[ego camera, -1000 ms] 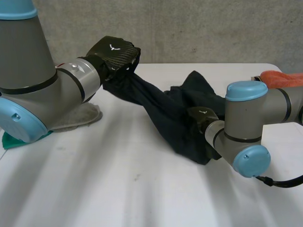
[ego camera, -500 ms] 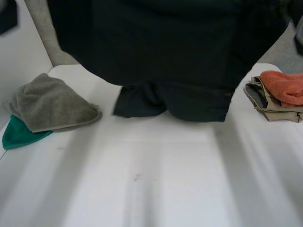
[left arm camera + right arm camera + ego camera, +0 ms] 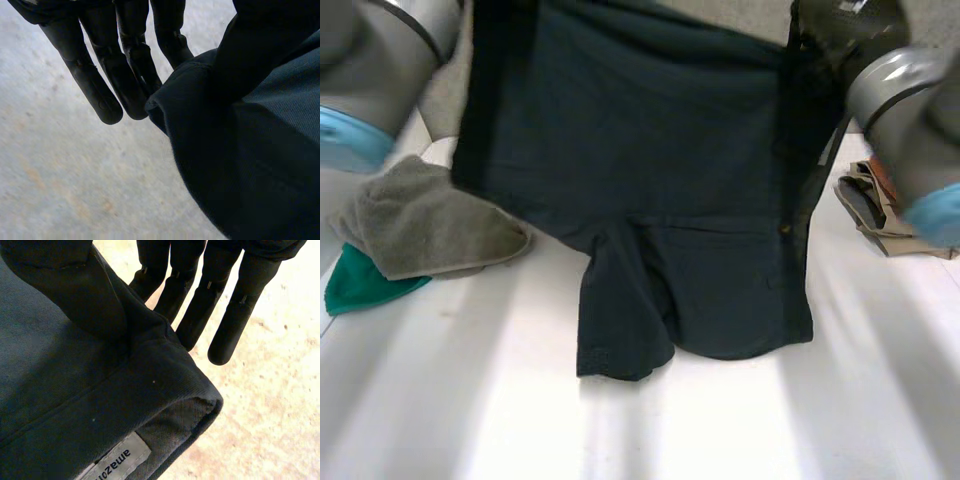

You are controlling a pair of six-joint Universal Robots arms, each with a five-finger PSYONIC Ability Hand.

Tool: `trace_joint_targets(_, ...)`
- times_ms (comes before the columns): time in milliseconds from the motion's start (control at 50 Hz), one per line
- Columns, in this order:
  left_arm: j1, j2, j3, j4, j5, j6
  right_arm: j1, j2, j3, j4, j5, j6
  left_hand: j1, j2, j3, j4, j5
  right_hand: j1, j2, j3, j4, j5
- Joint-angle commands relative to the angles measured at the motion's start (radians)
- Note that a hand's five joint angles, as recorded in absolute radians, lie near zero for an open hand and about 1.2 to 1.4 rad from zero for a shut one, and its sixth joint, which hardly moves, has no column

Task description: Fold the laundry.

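Observation:
Dark navy shorts hang spread out between my two raised hands, waistband up, with the leg ends resting on the white table. In the left wrist view my left hand pinches one waistband corner of the shorts between thumb and straight fingers. My right hand presses its thumb onto the other waistband corner against its fingers, next to a grey label. In the head view the right hand sits at the shorts' upper corner.
A grey towel lies over a green cloth at the table's left edge. A folded khaki stack sits at the right, partly behind my right arm.
A second ago the shorts lay bunched on the table with a hand at each end. Both hands have since lifted and spread them, and now they hang lower with the legs on the table.

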Motion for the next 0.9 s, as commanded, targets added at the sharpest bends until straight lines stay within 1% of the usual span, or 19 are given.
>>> trace_joint_targets(20,0.002,-0.291,0.214,0.026,-0.012,-0.007,0.041,0.202,-0.022,-0.277,0.11,-0.096,0.229,0.198,0.204,0.195,0.234,0.267,0.224,0.207,0.201,0.216)
trace_joint_targets(40,0.003,-0.327,0.251,0.008,-0.029,-0.011,0.051,0.228,-0.025,-0.329,0.116,-0.139,0.229,0.198,0.204,0.195,0.234,0.267,0.224,0.207,0.201,0.216)
trace_joint_targets(100,0.007,-0.361,0.297,-0.012,-0.052,-0.019,0.056,0.253,-0.032,-0.406,0.116,-0.188,0.229,0.198,0.204,0.195,0.234,0.267,0.224,0.207,0.201,0.216)
trace_joint_targets(120,0.01,-0.368,0.329,-0.009,-0.06,-0.02,0.058,0.269,-0.06,-0.481,0.113,-0.202,0.229,0.198,0.204,0.195,0.234,0.267,0.224,0.207,0.201,0.216)
trace_joint_targets(160,0.013,-0.367,0.369,0.008,-0.067,-0.02,0.058,0.288,-0.098,-0.566,0.116,-0.213,0.229,0.198,0.204,0.195,0.234,0.267,0.224,0.207,0.201,0.216)
trace_joint_targets(200,0.017,-0.352,0.435,0.057,-0.087,-0.02,0.055,0.3,-0.156,-0.682,0.121,-0.227,0.229,0.198,0.204,0.195,0.234,0.267,0.224,0.207,0.201,0.216)
trace_joint_targets(280,0.023,-0.264,0.472,0.136,-0.13,-0.045,0.053,0.276,-0.239,-0.822,0.13,-0.236,0.229,0.198,0.204,0.195,0.234,0.267,0.224,0.207,0.201,0.216)
trace_joint_targets(340,0.025,-0.188,0.446,0.214,-0.137,-0.098,0.059,0.247,-0.278,-0.87,0.128,-0.224,0.229,0.198,0.204,0.195,0.234,0.267,0.224,0.207,0.201,0.216)
trace_joint_targets(400,0.025,-0.134,0.406,0.261,-0.126,-0.138,0.064,0.228,-0.288,-0.854,0.125,-0.205,0.229,0.198,0.204,0.195,0.234,0.267,0.224,0.207,0.201,0.216)
trace_joint_targets(480,0.03,-0.08,0.308,0.29,-0.107,-0.172,0.068,0.214,-0.278,-0.773,0.119,-0.19,0.229,0.198,0.204,0.195,0.234,0.267,0.224,0.207,0.201,0.216)
trace_joint_targets(520,0.034,-0.065,0.239,0.295,-0.097,-0.175,0.068,0.211,-0.247,-0.706,0.122,-0.19,0.229,0.198,0.204,0.195,0.234,0.267,0.224,0.207,0.201,0.216)
trace_joint_targets(540,0.037,-0.062,0.19,0.296,-0.092,-0.174,0.07,0.207,-0.215,-0.657,0.122,-0.19,0.229,0.198,0.204,0.195,0.234,0.267,0.224,0.207,0.201,0.216)
trace_joint_targets(600,0.042,-0.057,0.107,0.292,-0.087,-0.169,0.07,0.196,-0.152,-0.592,0.122,-0.188,0.229,0.198,0.204,0.195,0.234,0.267,0.224,0.207,0.201,0.216)
trace_joint_targets(640,0.046,-0.056,0.007,0.289,-0.083,-0.162,0.071,0.185,-0.071,-0.552,0.122,-0.19,0.229,0.198,0.204,0.195,0.234,0.267,0.224,0.207,0.201,0.216)
trace_joint_targets(680,0.046,-0.054,-0.071,0.285,-0.078,-0.157,0.073,0.179,-0.011,-0.531,0.122,-0.19,0.229,0.198,0.204,0.195,0.234,0.267,0.224,0.207,0.201,0.216)
trace_joint_targets(700,0.043,-0.052,-0.15,0.279,-0.069,-0.154,0.075,0.174,0.048,-0.519,0.119,-0.188,0.229,0.198,0.204,0.195,0.234,0.267,0.224,0.207,0.201,0.216)
trace_joint_targets(760,0.042,-0.049,-0.278,0.267,-0.045,-0.143,0.076,0.174,0.138,-0.5,0.115,-0.19,0.229,0.198,0.204,0.195,0.234,0.267,0.224,0.207,0.201,0.216)
trace_joint_targets(780,0.039,-0.045,-0.359,0.258,-0.026,-0.134,0.079,0.179,0.193,-0.494,0.11,-0.191,0.229,0.198,0.204,0.195,0.234,0.267,0.224,0.207,0.201,0.216)
trace_joint_targets(900,0.023,-0.019,-0.605,0.216,0.02,-0.087,0.079,0.205,0.35,-0.466,0.084,-0.196,0.229,0.198,0.204,0.195,0.234,0.267,0.224,0.207,0.201,0.216)
